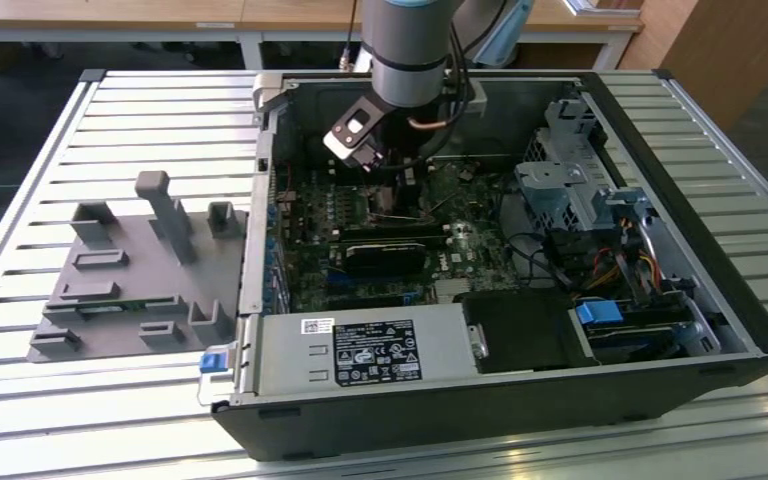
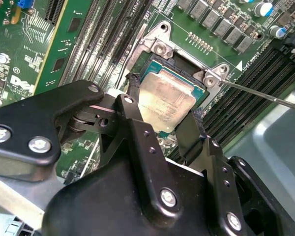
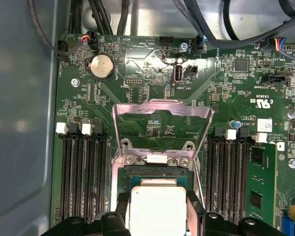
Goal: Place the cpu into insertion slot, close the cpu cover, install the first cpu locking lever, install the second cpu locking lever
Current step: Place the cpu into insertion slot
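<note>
— What is sitting on the worktop (image 1: 37, 150)?
— An open computer case (image 1: 491, 410). Inside it, the cpu cover (image 3: 162, 107) is standing flipped open beside the insertion slot (image 3: 157, 172).
— And the end effector (image 2: 162, 110)?
— It is gripping the cpu (image 2: 167, 96) by two opposite edges, right at that slot.

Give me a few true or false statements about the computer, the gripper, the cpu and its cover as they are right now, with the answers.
1. The computer case is open, its motherboard exposed. True.
2. The gripper hangs empty outside the case. False: it is shut on the cpu at the insertion slot.
3. The cpu cover stands swung open, off the slot. True.
4. The cpu's top is black. False: it is dull silver metal.
</note>
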Motion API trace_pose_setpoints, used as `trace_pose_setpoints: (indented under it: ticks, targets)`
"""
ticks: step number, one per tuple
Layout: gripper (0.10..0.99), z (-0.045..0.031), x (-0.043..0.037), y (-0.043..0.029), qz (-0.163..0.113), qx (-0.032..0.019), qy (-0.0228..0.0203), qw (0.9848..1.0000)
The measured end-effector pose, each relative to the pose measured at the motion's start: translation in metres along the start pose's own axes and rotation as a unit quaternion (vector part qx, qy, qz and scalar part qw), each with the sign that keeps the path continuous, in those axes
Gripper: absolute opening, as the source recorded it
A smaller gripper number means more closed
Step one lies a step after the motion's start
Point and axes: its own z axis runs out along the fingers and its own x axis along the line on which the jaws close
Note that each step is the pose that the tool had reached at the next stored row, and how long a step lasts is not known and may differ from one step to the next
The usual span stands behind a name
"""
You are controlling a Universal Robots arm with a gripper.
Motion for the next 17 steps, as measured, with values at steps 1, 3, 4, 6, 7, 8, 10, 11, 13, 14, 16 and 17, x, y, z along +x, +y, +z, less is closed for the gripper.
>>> trace_pose_setpoints:
  ticks: [1, 3, 4, 6, 7, 8, 10, 11, 13, 14, 16, 17]
  targets:
    - [0.537, 0.0005, 0.0001, 0.0000, 0.000, 0.0000, 0.0000, 1.0000]
    - [0.537, 0.0014, 0.0003, 0.0002, 0.000, 0.0000, 0.0000, 1.0000]
    - [0.537, 0.0017, 0.0004, 0.0002, 0.000, 0.0001, 0.0000, 1.0000]
    - [0.537, 0.0025, 0.0004, 0.0002, 0.000, 0.0000, -0.0001, 1.0000]
    - [0.537, 0.0029, 0.0005, 0.0002, 0.000, 0.0000, -0.0001, 1.0000]
    - [0.537, 0.0034, 0.0005, 0.0001, 0.000, 0.0001, -0.0001, 1.0000]
    - [0.537, 0.0043, 0.0006, 0.0003, 0.001, 0.0000, -0.0001, 1.0000]
    - [0.537, 0.0047, 0.0006, 0.0004, 0.001, 0.0000, -0.0001, 1.0000]
    - [0.537, 0.0054, 0.0007, 0.0007, 0.001, 0.0001, -0.0001, 1.0000]
    - [0.537, 0.0056, 0.0008, 0.0008, 0.001, 0.0001, -0.0001, 1.0000]
    - [0.537, 0.0061, 0.0012, 0.0011, 0.002, 0.0000, -0.0001, 1.0000]
    - [0.537, 0.0063, 0.0014, 0.0012, 0.002, 0.0000, -0.0001, 1.0000]
